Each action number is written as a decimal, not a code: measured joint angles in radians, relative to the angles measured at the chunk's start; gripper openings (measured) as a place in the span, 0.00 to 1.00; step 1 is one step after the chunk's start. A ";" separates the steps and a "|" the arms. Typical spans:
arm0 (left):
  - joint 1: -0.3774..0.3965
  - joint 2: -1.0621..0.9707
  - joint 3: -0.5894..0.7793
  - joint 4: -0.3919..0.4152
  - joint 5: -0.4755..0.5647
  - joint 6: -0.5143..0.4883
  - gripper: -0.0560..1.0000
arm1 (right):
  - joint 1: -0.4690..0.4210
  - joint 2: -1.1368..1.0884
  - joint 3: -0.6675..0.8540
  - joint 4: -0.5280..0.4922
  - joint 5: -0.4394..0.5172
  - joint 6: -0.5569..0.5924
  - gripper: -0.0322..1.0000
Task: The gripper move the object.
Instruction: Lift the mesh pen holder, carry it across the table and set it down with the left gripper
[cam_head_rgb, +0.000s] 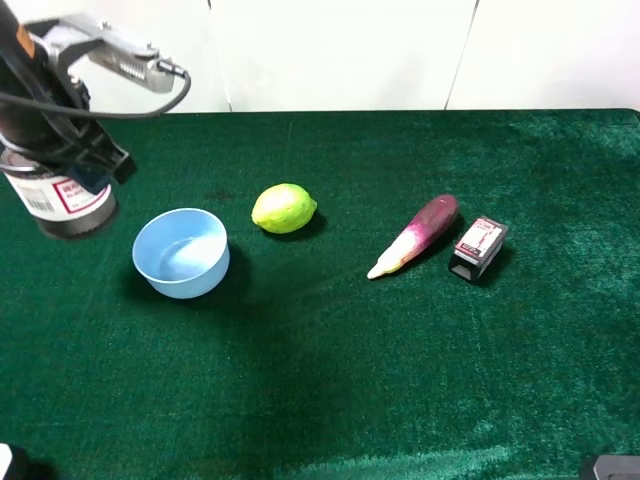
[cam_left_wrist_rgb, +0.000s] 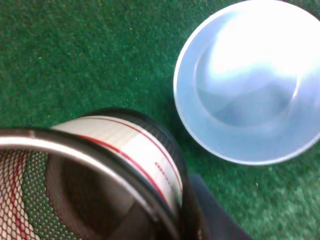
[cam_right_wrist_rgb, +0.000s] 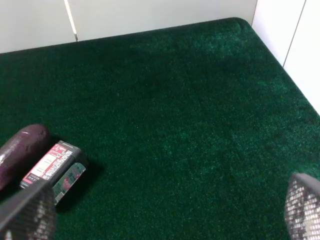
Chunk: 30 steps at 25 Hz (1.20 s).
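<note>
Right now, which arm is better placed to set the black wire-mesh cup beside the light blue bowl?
Left. The left gripper holds the black wire-mesh cup close to the light blue bowl; the right gripper is open and empty, at the green table's other side.

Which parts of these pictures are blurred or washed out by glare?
Left wrist view: the black wire-mesh cup with white label is close and blurred, and glare whitens the light blue bowl. Right wrist view: gripper fingertips are out of focus. Exterior high view: sharp overall.
</note>
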<state>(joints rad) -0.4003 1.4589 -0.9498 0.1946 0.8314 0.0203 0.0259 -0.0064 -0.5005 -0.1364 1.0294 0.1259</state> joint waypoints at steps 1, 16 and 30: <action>0.016 0.000 0.021 0.000 -0.024 -0.002 0.14 | 0.000 0.000 0.000 0.000 0.000 0.000 0.70; 0.125 0.076 0.144 0.003 -0.331 0.013 0.14 | 0.000 0.000 0.000 0.000 0.000 0.000 0.70; 0.125 0.221 0.144 0.002 -0.495 0.012 0.14 | 0.000 0.000 0.000 0.000 0.000 0.000 0.70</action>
<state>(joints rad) -0.2757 1.6801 -0.8062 0.1969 0.3362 0.0324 0.0259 -0.0064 -0.5005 -0.1364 1.0294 0.1259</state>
